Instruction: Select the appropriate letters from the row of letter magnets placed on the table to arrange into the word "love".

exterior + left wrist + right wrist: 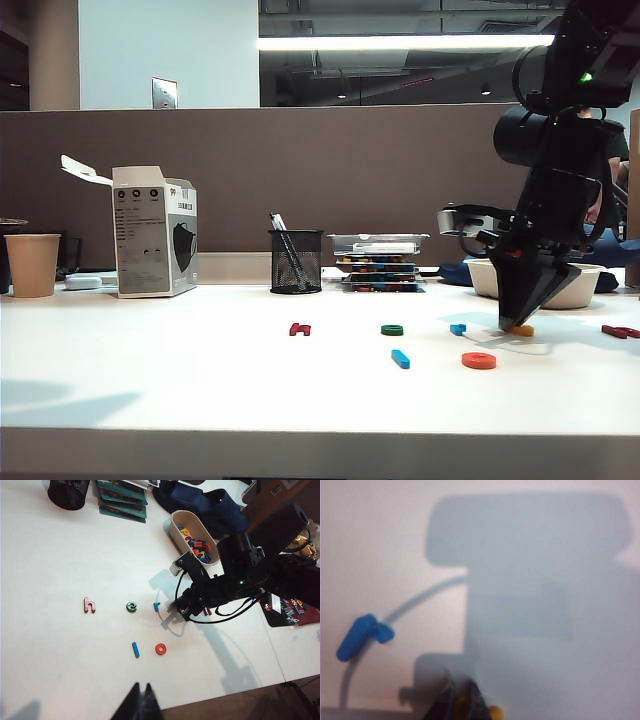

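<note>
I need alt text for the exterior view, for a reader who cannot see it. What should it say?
The right gripper points down onto a small yellow letter on the white table. Nearer the camera lie a blue bar and an orange ring; behind them sit red, green and blue letters.

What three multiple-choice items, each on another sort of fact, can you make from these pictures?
1. Where lies the orange ring? A in the pen cup; B on the table beside the blue bar; C on the box.
2. Which colour has the h-shaped letter? A green; B yellow; C dark red.
3. What does the right gripper do? A grips the yellow piece; B hangs open above the box; C lifts the ring.
Key: B, both lie together; C, it looks red; A, fingertips pinch it at table level. The left gripper, shut, hovers over the table's near edge.
</note>
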Robot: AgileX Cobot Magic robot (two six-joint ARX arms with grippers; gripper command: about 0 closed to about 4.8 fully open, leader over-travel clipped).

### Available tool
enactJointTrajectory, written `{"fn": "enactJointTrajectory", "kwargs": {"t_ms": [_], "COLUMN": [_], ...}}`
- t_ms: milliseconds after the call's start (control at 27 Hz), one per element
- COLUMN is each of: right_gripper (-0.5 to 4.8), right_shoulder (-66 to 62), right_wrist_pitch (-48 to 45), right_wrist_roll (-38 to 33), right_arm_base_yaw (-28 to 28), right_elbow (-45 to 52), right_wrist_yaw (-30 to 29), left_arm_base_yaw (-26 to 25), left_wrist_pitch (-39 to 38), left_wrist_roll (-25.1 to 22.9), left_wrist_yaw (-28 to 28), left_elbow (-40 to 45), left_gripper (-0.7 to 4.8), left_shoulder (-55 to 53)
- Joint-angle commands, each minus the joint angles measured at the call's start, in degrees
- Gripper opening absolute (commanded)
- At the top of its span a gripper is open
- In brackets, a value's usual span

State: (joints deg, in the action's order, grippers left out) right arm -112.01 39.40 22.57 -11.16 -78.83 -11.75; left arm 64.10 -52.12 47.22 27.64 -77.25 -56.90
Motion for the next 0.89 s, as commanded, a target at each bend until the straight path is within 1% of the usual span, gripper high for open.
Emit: {"fn": "enactJointTrajectory", "kwargs": {"t_ms": [37,185,631,890], "right_gripper": [0.39,0.39,0.41,0.41], "right_shoulder": [-0.2,-0.2,0.2,3.2], "right_wrist_pitch": [1.0,0.6,1.3,1.7], "right_wrist_roll": [-0.1,-0.1,-0.1,-0.1], "right_arm_base_yaw": [-0.1,-0.1,-0.1,-0.1], "right_elbow": [0.2,0.2,-0.2,-0.2], "right_wrist_yaw": [0.6,1.8,1.4,1.1], "left_arm_base_yaw": [0.1,0.1,0.1,0.1], "left_wrist_pitch": [0.3,0.3,0.3,0.3], "left_wrist_roll": [-0.3,-0.3,-0.3,-0.3], "left_wrist_yaw": [0.2,0.2,0.2,0.2], "left_elbow": [-0.2,-0.2,-0.2,-0.2], "left_gripper": [-0.04,-0.04,-0.04,-0.04], "left_shoulder": [0.1,0.1,0.1,0.1]}}
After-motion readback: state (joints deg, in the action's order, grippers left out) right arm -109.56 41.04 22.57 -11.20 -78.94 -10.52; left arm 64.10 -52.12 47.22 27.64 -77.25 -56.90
